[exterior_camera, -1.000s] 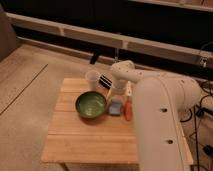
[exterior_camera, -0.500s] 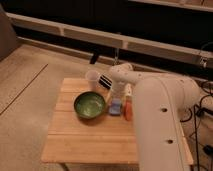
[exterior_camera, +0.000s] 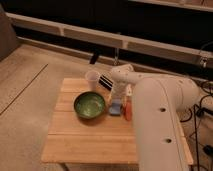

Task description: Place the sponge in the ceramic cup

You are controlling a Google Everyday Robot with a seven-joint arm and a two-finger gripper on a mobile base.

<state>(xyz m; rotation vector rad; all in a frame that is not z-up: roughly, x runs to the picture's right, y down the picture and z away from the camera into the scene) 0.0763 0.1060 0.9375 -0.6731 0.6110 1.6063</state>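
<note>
Gripper (exterior_camera: 118, 96) hangs right above the sponge (exterior_camera: 116, 108), open, closing or not, I can't tell; cup (exterior_camera: 92, 80) sits beyond-left, arm (exterior_camera: 155, 110) half-hiding an orange thing (exterior_camera: 128, 110).

No text, label or number can be read here — none.

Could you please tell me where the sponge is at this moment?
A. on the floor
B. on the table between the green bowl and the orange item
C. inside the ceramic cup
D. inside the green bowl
B: the sponge lies on the table between the green bowl and the orange item, with the gripper just above it.
</note>
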